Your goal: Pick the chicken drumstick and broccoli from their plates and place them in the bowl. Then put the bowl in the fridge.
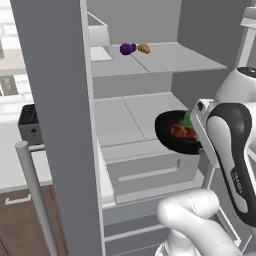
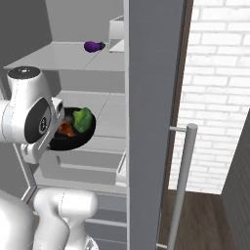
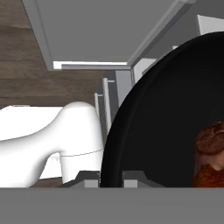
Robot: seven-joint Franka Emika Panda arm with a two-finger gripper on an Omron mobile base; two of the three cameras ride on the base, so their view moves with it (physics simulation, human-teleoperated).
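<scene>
One bowl (image 1: 172,132) holds one drumstick (image 1: 183,132) and one broccoli (image 2: 82,119); fingers (image 3: 111,179) clamp its rim.

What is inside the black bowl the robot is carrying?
Inside the black bowl lie the green broccoli and the reddish-brown chicken drumstick. The robot's white arm covers the bowl's left part in the right base view, so whatever lies there cannot be seen.

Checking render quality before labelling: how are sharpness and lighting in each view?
Left base view: flat even light, soft pixelated edges, glossy black bowl readable. Right base view: equally soft; bright-green broccoli lump distinct. Hand view: bowl rim cropped, near-featureless black; reddish-brown chicken drumstick cut off at frame edge.
</scene>
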